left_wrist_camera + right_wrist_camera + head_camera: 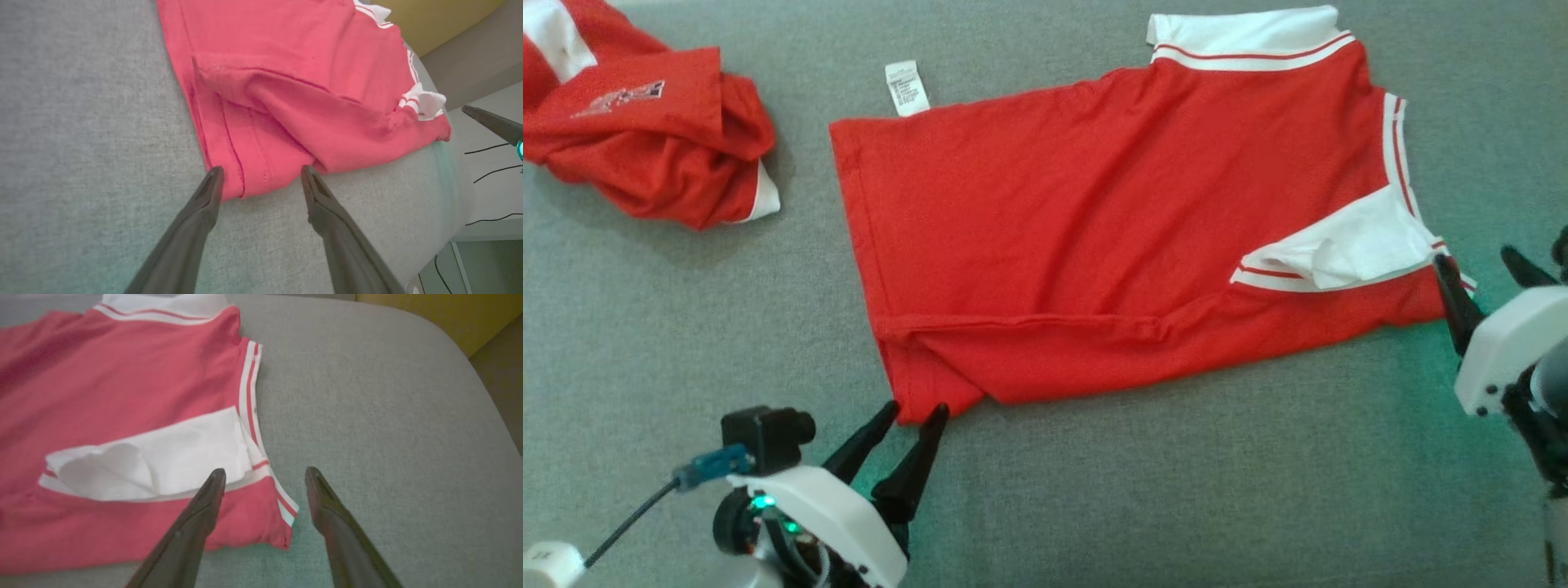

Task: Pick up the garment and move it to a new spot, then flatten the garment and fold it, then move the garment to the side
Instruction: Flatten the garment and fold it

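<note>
Your red knitted polo shirt with white trim (1111, 229) lay flat on the grey fabric surface (1176, 490), its near edge folded over. The left gripper (918, 406) and the right gripper (1474, 257) both stood open, one at each near corner, probably for lifting that edge together.

On the grey fabric surface (1111, 506) I see a spread red polo shirt (1094, 237) and, apart, a crumpled red garment (654, 147).
</note>
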You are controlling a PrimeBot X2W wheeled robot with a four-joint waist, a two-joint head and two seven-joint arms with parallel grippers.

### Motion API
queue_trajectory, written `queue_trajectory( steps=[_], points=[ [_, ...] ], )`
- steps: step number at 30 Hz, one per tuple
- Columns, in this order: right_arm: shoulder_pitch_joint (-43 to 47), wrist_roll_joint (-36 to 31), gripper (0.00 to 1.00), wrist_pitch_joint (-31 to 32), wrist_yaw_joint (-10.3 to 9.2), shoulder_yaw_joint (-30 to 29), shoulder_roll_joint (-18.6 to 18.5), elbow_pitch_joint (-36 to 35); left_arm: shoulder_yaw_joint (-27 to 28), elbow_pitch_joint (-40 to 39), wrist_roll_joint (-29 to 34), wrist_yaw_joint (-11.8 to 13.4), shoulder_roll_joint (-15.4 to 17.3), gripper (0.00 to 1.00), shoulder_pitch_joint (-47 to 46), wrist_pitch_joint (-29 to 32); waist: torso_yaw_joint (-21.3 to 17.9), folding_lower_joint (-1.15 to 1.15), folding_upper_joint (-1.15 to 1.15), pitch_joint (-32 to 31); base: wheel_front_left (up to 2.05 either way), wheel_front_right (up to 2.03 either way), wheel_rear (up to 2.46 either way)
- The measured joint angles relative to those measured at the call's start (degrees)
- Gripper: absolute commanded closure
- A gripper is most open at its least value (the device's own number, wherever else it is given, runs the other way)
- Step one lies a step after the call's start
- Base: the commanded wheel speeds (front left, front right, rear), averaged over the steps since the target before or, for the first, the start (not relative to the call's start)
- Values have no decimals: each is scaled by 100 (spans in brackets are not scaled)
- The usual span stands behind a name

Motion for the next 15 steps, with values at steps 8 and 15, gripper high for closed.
queue_trajectory(
  steps=[8, 15],
  points=[
    [-7, -124, 0, 359, 0, 110, -56, 304, -116, 307, 2, -87, -238, 0, -279, 55, 79, 1, 0, 192, 0, 0, 0],
    [-10, -79, 0, 559, 0, 126, -107, 412, -190, 457, 1, -189, -323, 0, -443, 101, 64, 1, 0, 229, 0, 0, 0]
  ],
)
